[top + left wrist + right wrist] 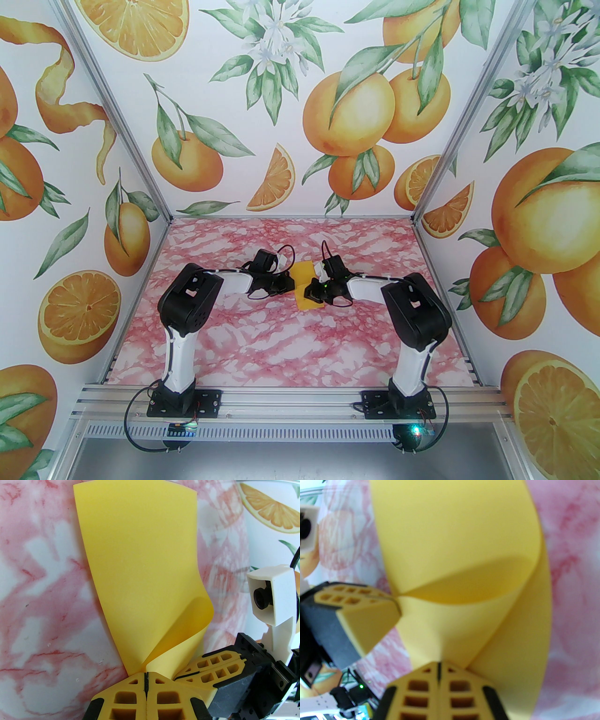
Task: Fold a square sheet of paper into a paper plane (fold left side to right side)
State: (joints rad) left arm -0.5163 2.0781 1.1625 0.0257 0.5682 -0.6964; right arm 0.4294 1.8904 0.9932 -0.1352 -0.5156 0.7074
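Left grip: my left gripper [146,679] is clamped tight on the left edge of the square sheet of paper [140,573], ready to carry that side across.
Right grip: my right gripper [439,667] is pinched onto the paper just beside it, likely steadying the fold.
Curl: plain yellow, the near part is lifted and loops softly over itself, uncreased.
Far part: seems flat, midway between the tabletop's [262,337] left and right edges.

Paper sheet [302,273] at table [262,337] centre
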